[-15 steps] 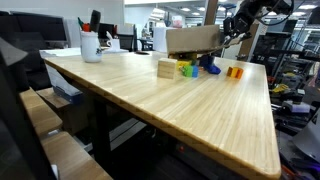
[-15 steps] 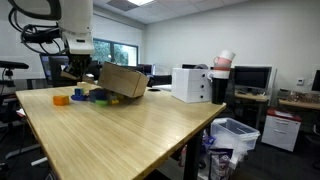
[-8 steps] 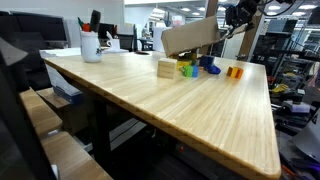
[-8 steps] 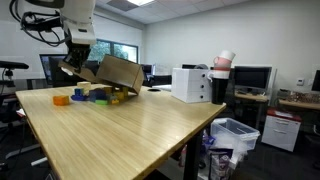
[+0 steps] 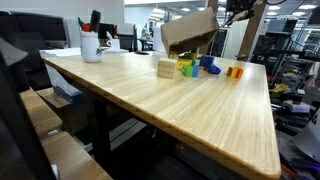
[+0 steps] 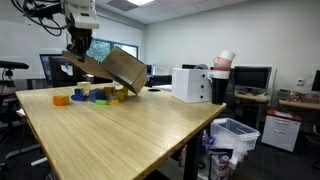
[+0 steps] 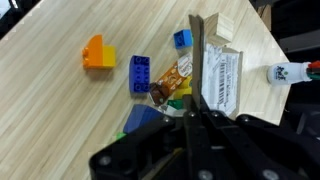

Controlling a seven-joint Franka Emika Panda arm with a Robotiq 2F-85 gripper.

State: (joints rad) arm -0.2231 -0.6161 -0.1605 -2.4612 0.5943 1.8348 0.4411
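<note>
- The gripper (image 6: 79,48), jaws clenched on a flap of the cardboard box (image 6: 120,68), has lifted it higher and tipped it more steeply.
- The box now stands tilted on its lower edge beside the toy blocks (image 6: 95,96) on the wooden table (image 6: 130,135).

Counting one cardboard box (image 5: 188,30), one orange block (image 7: 95,52), at least two blue blocks (image 7: 140,73), one wooden block (image 5: 166,68), one white cup (image 5: 91,45).

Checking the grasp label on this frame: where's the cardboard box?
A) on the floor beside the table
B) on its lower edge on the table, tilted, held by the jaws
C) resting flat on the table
B: the cardboard box stands tilted on its lower edge, held by the shut jaws, beside the toy blocks lying on the wooden table.
</note>
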